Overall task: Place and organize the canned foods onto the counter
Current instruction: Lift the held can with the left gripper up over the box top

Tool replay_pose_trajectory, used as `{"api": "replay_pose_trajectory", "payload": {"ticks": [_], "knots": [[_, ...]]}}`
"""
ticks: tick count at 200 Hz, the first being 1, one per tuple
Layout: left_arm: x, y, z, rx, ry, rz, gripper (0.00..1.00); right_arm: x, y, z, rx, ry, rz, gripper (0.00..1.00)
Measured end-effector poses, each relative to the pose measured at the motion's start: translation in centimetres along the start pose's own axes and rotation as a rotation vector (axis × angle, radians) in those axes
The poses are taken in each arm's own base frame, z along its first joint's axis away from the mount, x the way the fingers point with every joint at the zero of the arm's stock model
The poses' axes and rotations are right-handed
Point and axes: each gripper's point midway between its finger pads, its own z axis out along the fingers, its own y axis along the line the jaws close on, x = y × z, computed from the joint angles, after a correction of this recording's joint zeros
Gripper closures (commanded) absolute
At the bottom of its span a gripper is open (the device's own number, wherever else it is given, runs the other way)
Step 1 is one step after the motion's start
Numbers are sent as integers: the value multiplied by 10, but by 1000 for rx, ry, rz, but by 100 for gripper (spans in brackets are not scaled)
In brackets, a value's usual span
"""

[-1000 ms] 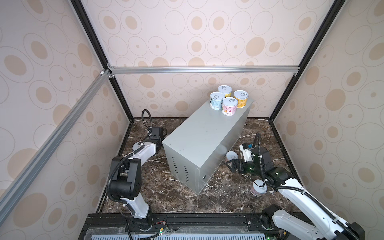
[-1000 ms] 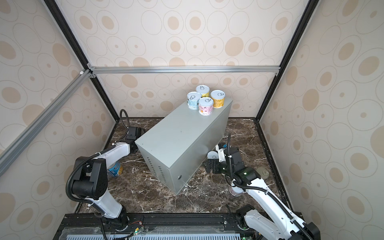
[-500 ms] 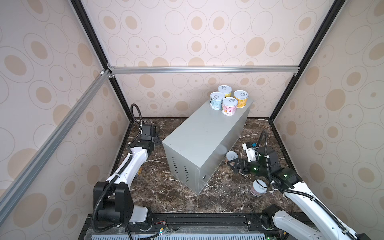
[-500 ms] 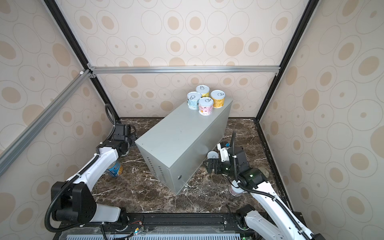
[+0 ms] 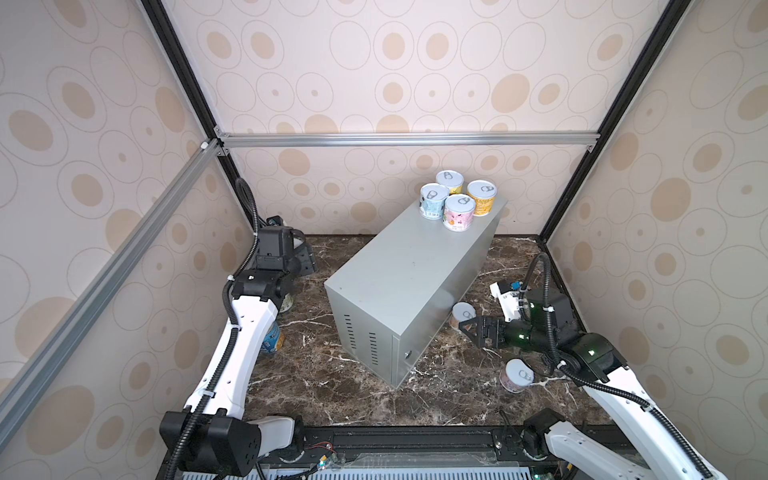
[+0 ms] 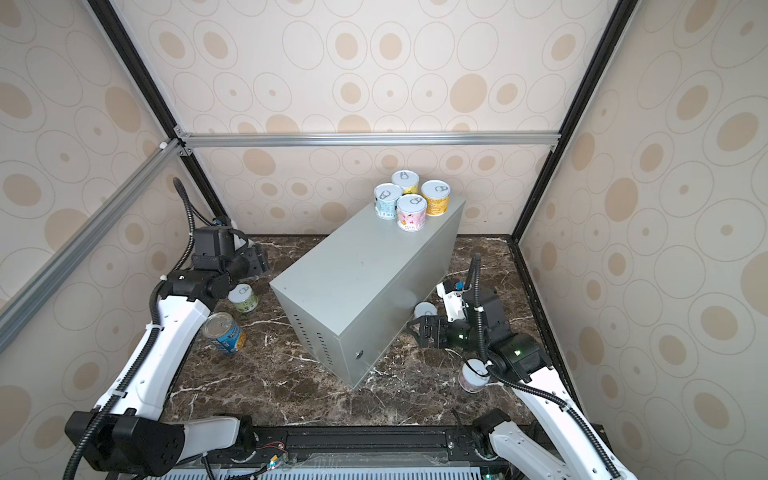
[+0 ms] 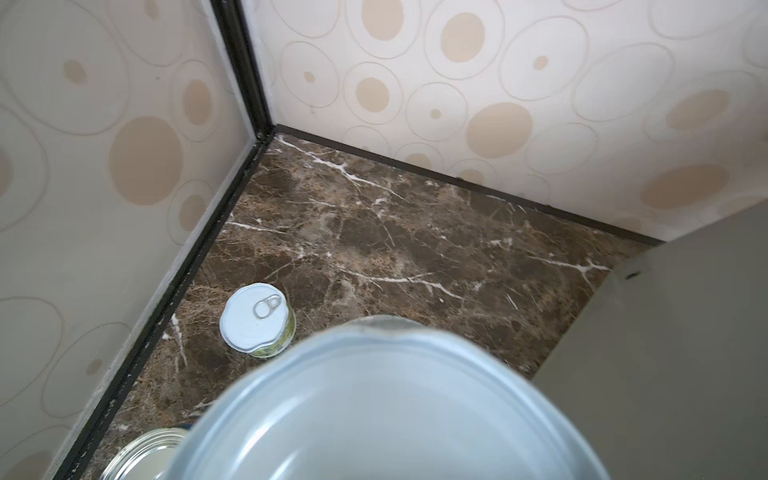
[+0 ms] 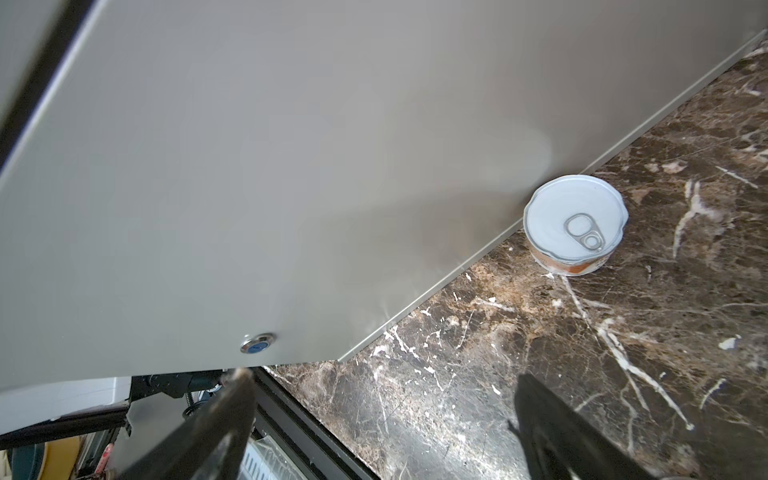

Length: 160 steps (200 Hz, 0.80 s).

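**Left gripper grips a can above the marble; right gripper gapes by the counter**

The left gripper (image 5: 305,261) is clamped on a held can (image 7: 386,407). The can's pale metal end fills the lower part of the left wrist view and hides the fingertips, and its label cannot be seen. The gripper hangs above the marble surface (image 5: 316,374) near the far left corner, to the left of the counter (image 5: 407,266). On the marble below it stand a short green-labelled can (image 6: 243,297) and, closer to the arm's base, a blue-labelled can (image 6: 224,332).

The right gripper (image 5: 471,328) is spread wide and grasps nothing. In the right wrist view its 2 dark fingers (image 8: 216,419) stand far apart with only marble between them. It hangs in the air beside the counter's long right side, just near an orange-labelled can (image 5: 463,313). That can stands upright against the foot of that side. A pink-labelled can (image 5: 516,375) stands on the marble close to the right arm.

On the counter's top, at its far end, 4 short cans (image 5: 459,208) stand upright in a tight cluster.
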Motion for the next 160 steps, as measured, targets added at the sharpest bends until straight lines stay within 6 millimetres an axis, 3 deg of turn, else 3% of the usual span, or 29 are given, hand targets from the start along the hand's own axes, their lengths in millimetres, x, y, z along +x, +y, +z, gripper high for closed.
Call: {"api": "replay_pose_trajectory", "payload": {"ticks": [53, 113, 160], "knots": [[-11, -43, -15, 149, 37, 91, 42, 7, -3, -3, 20, 30, 10, 1], [-15, -120, -29, 269, 66, 234, 41, 9, -5, -7, 39, 35, 8, 0], [-39, -158, -57, 314, 15, 298, 42, 9, -7, -6, 48, 37, -4, 0]]}}
